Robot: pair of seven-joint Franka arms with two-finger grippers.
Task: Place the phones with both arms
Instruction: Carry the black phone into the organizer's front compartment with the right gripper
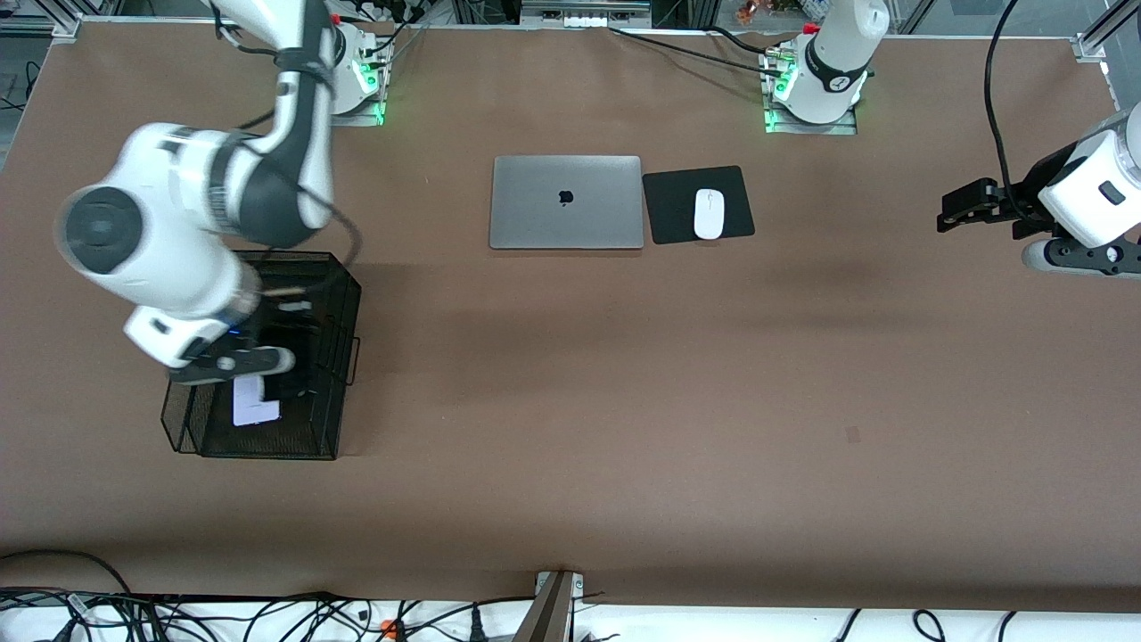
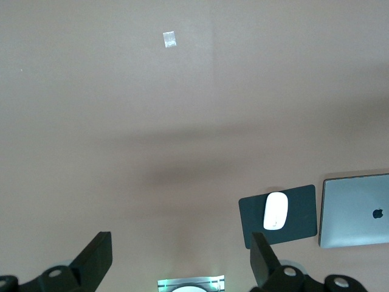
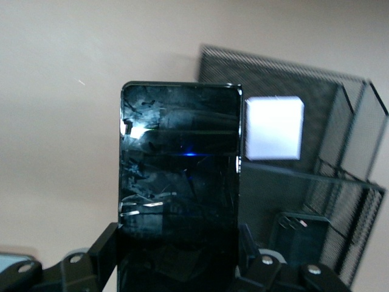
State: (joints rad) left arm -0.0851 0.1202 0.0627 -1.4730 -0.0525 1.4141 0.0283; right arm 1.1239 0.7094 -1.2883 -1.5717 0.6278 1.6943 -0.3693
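My right gripper hangs over the black mesh basket at the right arm's end of the table. It is shut on the long black slab phone, seen in the right wrist view between the fingers. The pale lavender-white phone lies in the basket; it also shows in the right wrist view. A small squarish black phone lies in the basket too. My left gripper waits open and empty in the air over the left arm's end of the table, its fingers wide apart.
A closed silver laptop lies at mid table near the bases. Beside it, toward the left arm's end, a white mouse sits on a black pad. Cables run along the table edge nearest the front camera.
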